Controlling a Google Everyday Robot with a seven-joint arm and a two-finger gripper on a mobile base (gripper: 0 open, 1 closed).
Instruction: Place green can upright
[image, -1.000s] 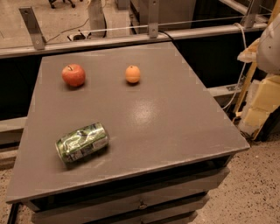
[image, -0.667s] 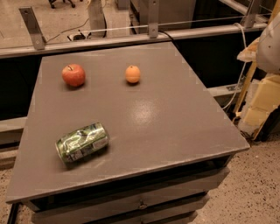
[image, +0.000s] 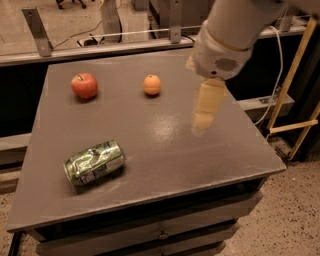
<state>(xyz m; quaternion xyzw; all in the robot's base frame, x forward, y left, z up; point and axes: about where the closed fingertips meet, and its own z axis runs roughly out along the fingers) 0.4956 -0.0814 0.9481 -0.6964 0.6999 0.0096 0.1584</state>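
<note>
The green can (image: 94, 163) lies on its side near the front left of the grey table (image: 165, 150), its silver top facing front left. My gripper (image: 204, 116) hangs from the white arm over the right middle of the table, well to the right of the can and above the surface. It holds nothing that shows.
A red apple (image: 84, 85) sits at the back left and an orange (image: 152, 84) at the back middle. A metal rail with cables runs behind the table. Yellow frame bars (image: 295, 100) stand to the right, past the table's edge.
My arm has swung in from the right edge of the view to above the right middle of the table. The can, apple and orange have not moved.
</note>
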